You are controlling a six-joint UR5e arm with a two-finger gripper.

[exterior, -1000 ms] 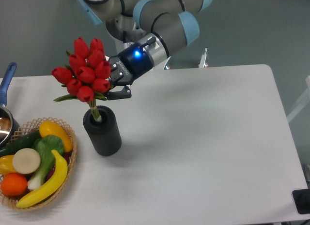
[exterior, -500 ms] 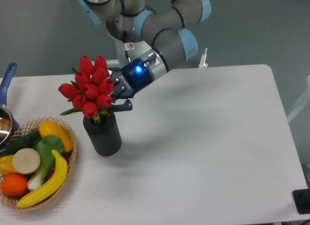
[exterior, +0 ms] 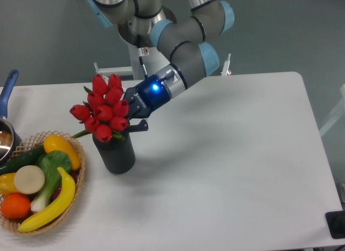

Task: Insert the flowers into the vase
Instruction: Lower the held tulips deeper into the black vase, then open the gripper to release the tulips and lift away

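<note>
Camera view, left of centre: the gripper [exterior: 131,115] is closed on the tulip bunch [exterior: 104,108], stems sunk into the ribbed black vase [exterior: 115,152] on the tabletop [exterior: 226,154]; insertion looks nearly finished, so next comes release.

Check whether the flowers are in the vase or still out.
In: the flowers sit low on the vase mouth, stems hidden inside it.
</note>
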